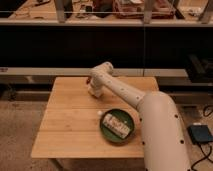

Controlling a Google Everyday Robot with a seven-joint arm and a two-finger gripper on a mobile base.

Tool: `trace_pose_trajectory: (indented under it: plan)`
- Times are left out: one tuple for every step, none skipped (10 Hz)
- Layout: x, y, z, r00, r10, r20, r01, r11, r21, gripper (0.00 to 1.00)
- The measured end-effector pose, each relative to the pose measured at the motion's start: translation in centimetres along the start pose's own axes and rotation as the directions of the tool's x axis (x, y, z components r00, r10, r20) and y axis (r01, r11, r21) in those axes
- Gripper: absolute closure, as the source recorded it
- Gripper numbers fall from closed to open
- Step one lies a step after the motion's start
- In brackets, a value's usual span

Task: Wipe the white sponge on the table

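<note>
The light-wood table [70, 125] fills the middle of the camera view. My white arm reaches from the lower right across to the table's far middle. My gripper [93, 89] points down at the tabletop there. A small cream-white block, seemingly the white sponge [93, 92], shows right under the gripper, on or just above the wood. The wrist hides how the gripper sits on it.
A green round plate [107, 134] with a whitish patterned bar [116, 125] lies at the table's front right, next to my arm. A tiny white ball [99, 113] lies just left of the plate. A dark counter runs behind the table. A dark box [200, 134] lies on the floor at right.
</note>
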Motion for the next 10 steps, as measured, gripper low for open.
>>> trace_pose_trajectory:
  plan:
    - [0.8, -1.2, 0.1, 1.0, -0.021, -0.009, 0.021, 1.0, 0.017, 0.87]
    - [1.1, -3.0, 0.3, 0.999, -0.049, -0.015, 0.05, 0.998, 0.044, 0.87]
    - [1.1, -4.9, 0.4, 0.997, -0.074, -0.019, 0.076, 0.994, 0.077, 0.87]
    - [0.9, -6.9, 0.4, 0.995, -0.101, -0.024, 0.103, 0.988, 0.115, 0.87]
    - [0.7, -8.1, 0.3, 0.993, -0.118, -0.029, 0.121, 0.983, 0.139, 0.87]
    - [0.2, -9.6, -0.4, 0.989, -0.142, -0.043, 0.147, 0.973, 0.175, 0.87]
    - [-0.7, -10.9, -1.1, 0.985, -0.162, -0.052, 0.169, 0.963, 0.21, 0.87]
    - [-1.5, -11.5, -1.7, 0.984, -0.171, -0.055, 0.179, 0.956, 0.231, 0.87]
    - [-2.9, -11.7, -2.2, 0.983, -0.177, -0.05, 0.184, 0.951, 0.248, 0.87]
    - [-4.9, -11.4, -2.8, 0.984, -0.175, -0.036, 0.178, 0.949, 0.26, 0.87]
